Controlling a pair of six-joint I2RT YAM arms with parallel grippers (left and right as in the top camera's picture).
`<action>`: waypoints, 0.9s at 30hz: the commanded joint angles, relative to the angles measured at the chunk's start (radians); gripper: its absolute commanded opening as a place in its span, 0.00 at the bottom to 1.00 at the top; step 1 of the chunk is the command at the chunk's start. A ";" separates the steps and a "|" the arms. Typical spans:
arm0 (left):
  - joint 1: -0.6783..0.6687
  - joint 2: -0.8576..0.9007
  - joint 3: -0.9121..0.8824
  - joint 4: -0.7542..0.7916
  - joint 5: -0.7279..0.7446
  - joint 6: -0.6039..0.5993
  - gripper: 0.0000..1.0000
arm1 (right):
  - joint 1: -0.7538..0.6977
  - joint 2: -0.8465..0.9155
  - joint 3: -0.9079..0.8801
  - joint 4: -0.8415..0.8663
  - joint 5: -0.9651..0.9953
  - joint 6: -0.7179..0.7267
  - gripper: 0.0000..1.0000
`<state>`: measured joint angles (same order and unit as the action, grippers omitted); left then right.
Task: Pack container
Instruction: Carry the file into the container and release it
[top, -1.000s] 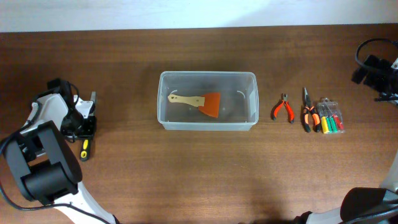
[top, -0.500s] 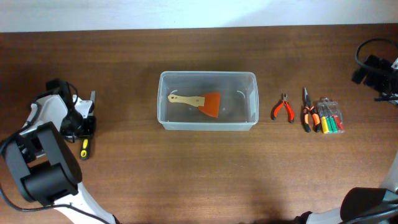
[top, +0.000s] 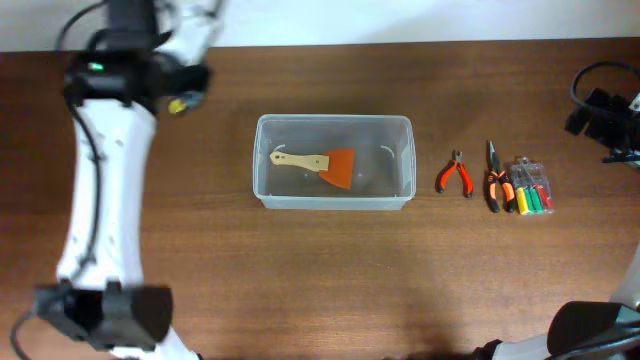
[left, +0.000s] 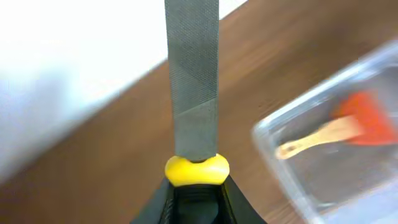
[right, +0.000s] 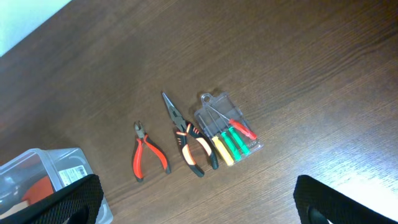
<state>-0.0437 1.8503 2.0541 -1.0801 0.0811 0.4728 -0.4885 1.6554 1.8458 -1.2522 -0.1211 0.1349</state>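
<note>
The left gripper (left: 196, 200) clamps one flat grey metal file with a yellow handle collar (left: 194, 93), held above the brown wooden table (top: 300, 290). Beyond it, one clear rectangular plastic container (top: 262, 165) stands at table centre and holds one orange-bladed scraper with a wooden handle (top: 322, 163). Further right lie one pair of red-handled cutters (top: 455, 176), one pair of orange-and-black long-nose pliers (top: 494, 182) and one clear case of coloured screwdrivers (top: 530, 188). The right gripper (right: 199, 202), jaws set wide, holds nothing.
</note>
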 joint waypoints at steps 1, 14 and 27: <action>-0.225 -0.035 0.026 -0.040 0.035 0.311 0.02 | -0.003 0.001 0.005 0.002 -0.001 0.005 0.98; -0.428 0.283 -0.076 0.000 -0.146 0.773 0.02 | -0.003 0.001 0.005 0.002 -0.001 0.005 0.98; -0.432 0.398 -0.064 0.130 -0.179 0.645 0.99 | -0.003 0.001 0.005 0.002 -0.001 0.005 0.99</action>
<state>-0.4786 2.2654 1.9675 -0.9474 -0.0849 1.2129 -0.4885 1.6554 1.8458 -1.2526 -0.1211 0.1349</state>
